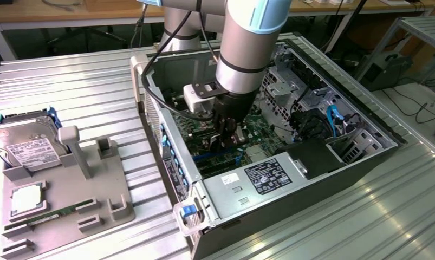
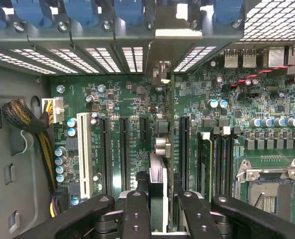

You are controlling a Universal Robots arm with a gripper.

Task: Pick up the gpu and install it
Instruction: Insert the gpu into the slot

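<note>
The gripper (image 1: 225, 142) is clamping the gpu (image 2: 159, 164) edge-on above the motherboard (image 2: 137, 99) inside the computer case (image 1: 290, 184); the install step is underway, needing straight, aligned pressing into 1 slot (image 2: 144, 127).

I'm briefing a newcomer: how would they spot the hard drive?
Look at the grey holder tray on the exterior view's left of the open computer case. At its far corner sits the hard drive: silver with a white label, unlike the narrow green memory stick.

Grey arm (image 1: 242, 49), pale-blue joint caps, black tool (image 1: 225, 142).
</note>
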